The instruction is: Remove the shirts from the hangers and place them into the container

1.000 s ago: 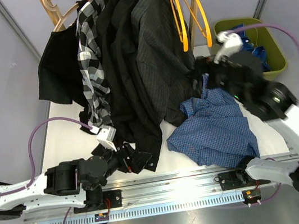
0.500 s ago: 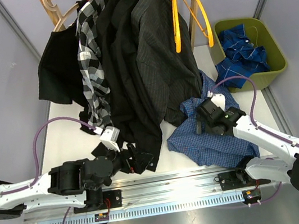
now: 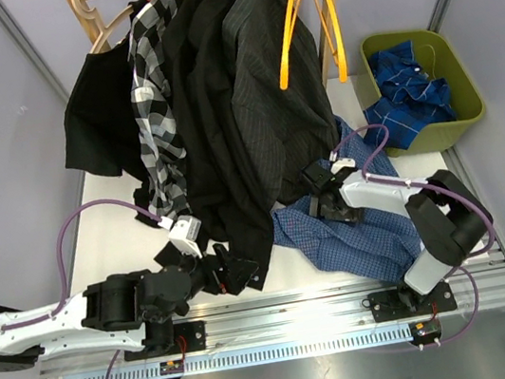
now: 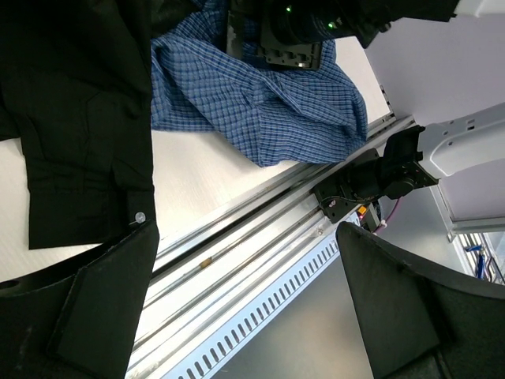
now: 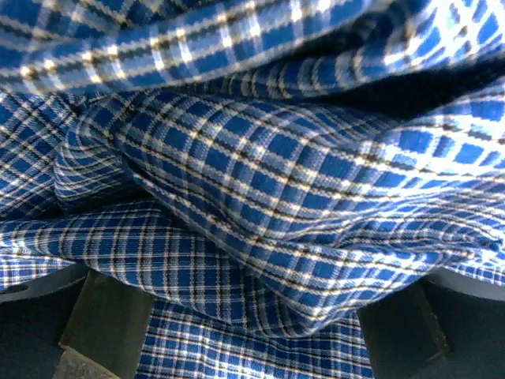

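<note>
Top external: right gripper [image 3: 324, 203] spread wide, down on the checked shirt [image 3: 361, 238] by the tabletop's near edge; container [image 3: 467, 79] at the far right corner. Left wrist: left gripper [image 4: 248, 237] gapes, empty. Right wrist: checked cloth bunches between the parted fingers [image 5: 102, 316], not clamped.

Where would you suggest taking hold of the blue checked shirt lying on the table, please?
Grip the raised fold of the blue checked shirt, coming straight down from above: the cloth lies crumpled low, and this ridge stands up between the right claw's open fingers.
</note>
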